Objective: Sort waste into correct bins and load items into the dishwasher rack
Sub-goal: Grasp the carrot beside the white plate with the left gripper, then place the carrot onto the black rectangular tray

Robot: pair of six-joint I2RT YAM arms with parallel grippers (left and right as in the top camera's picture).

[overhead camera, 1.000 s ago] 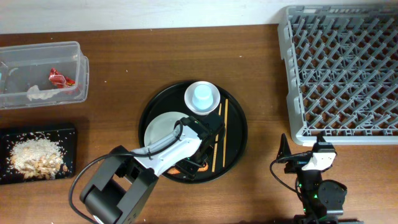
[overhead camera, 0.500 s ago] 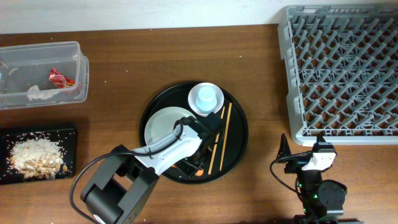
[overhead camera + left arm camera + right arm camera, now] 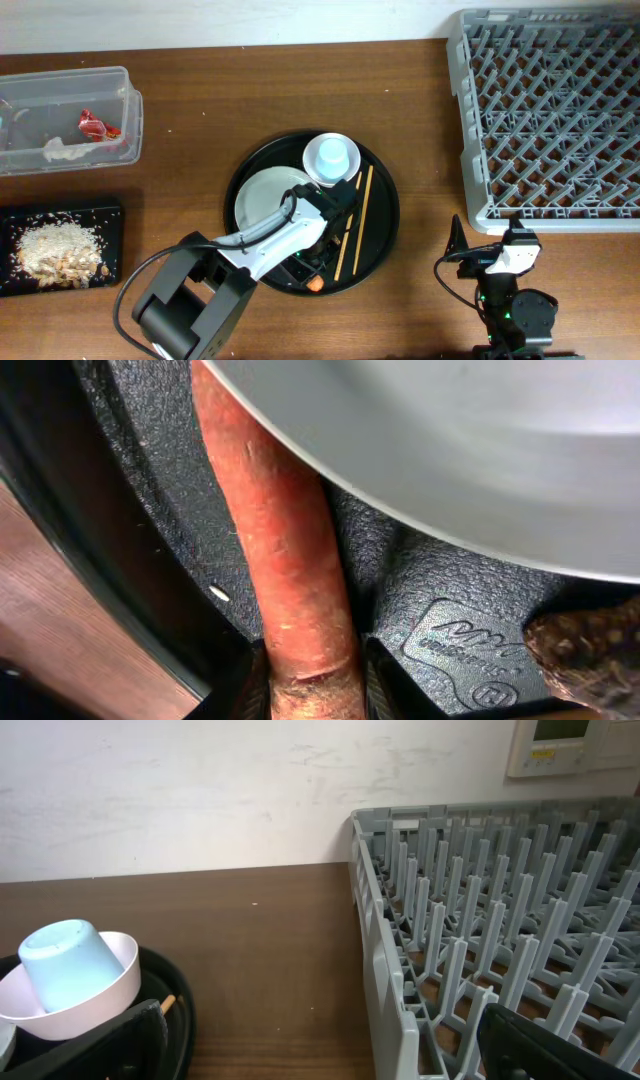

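Note:
My left gripper point(image 3: 316, 268) is down in the round black tray point(image 3: 380, 240) and shut on the orange carrot point(image 3: 316, 284), beside the white plate point(image 3: 262, 198). In the left wrist view the carrot point(image 3: 285, 540) runs up from between the jaws point(image 3: 310, 688), under the plate's rim point(image 3: 450, 450), with a small dark scrap point(image 3: 590, 645) at the right. The light-blue cup point(image 3: 330, 153) sits upside down in the white bowl point(image 3: 346, 172), with two chopsticks point(image 3: 352, 225) alongside. My right gripper point(image 3: 497, 250) is open and empty in front of the grey rack point(image 3: 555, 115).
The clear tub point(image 3: 125, 100) at far left holds a red wrapper point(image 3: 95, 125) and white tissue point(image 3: 62, 150). The black tray point(image 3: 112, 215) below it holds rice scraps point(image 3: 55, 252). The right wrist view shows the cup point(image 3: 62, 958), the bowl point(image 3: 105, 988) and the rack point(image 3: 480, 940).
My left gripper has drawn the carrot toward the tray's front rim. The bowl with the cup shifted slightly right and the chopsticks tilted. The right arm has not moved.

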